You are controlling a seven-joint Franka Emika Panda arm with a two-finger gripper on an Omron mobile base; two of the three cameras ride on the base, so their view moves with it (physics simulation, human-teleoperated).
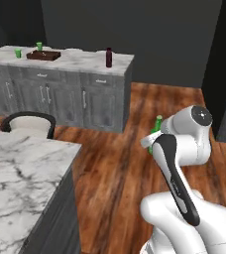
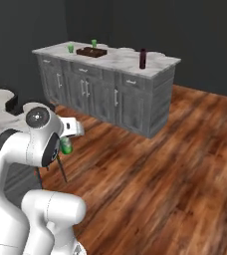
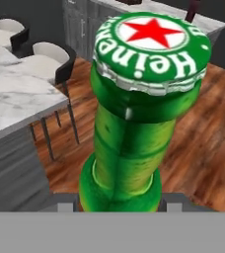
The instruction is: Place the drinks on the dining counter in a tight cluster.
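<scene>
Green bottle point(image 3: 134, 123) sits clamped in the gripper point(image 3: 119, 200), cap toward the camera, held in mid-air beside the marble dining surface point(image 3: 16, 94).

The green bottle point(image 3: 129, 143) looks like glossy glass, smooth, with pale highlights down its neck; its crimped cap point(image 3: 151, 47) is green with a matt printed top bearing a red star and white lettering. Left of the bottle, the dining tabletop point(image 3: 16, 99) is polished white-grey veined marble on a flat matt grey base. The floor point(image 2: 175, 169) beneath is reddish-brown wood planking with strong grain and a slight sheen. Beyond the floor, the far cabinet counter point(image 1: 80, 62) has a marble top over weathered grey wood-grain fronts with pale metallic handles. On it stands a dark maroon bottle point(image 1: 108, 57), dull in finish. The arm point(image 1: 184, 149) is smooth glossy white plastic with dark matt joints.
</scene>
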